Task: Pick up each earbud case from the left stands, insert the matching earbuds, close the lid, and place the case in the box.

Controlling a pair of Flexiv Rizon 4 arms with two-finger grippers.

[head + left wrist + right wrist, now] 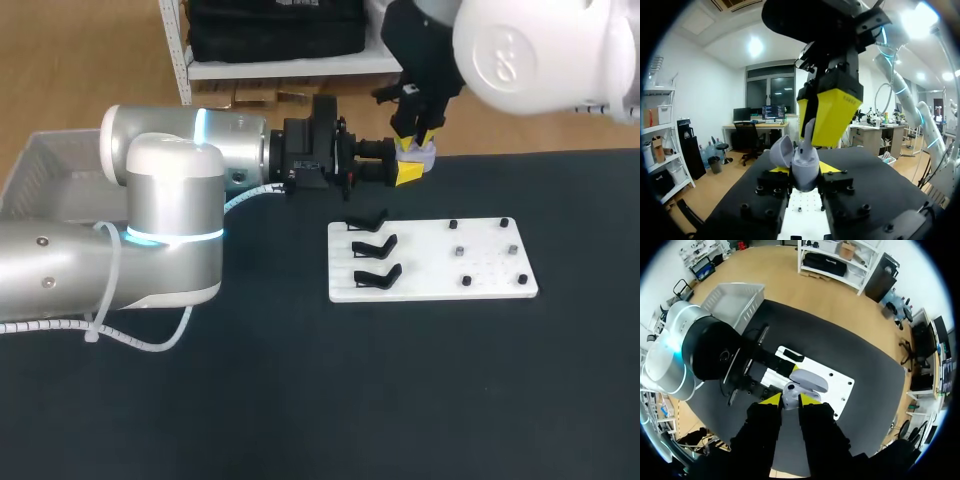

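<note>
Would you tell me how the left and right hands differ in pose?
The left hand lies level from the side; the right hand points straight down from above. The left hand holds the earbud case low on its body; the right hand holds an earbud higher, by the open lid. Both have yellow tips, but only the left grips that case.

Two rounded white-and-silver robot arms, black at the wrists.
The left arm (60, 265) has a glowing cyan ring (170, 237), a zip-tied white cable (135, 340) trailing toward 7 o'clock, and black screw-studded jaws tipped bright yellow; the right arm (530, 50) is glossy white.
</note>
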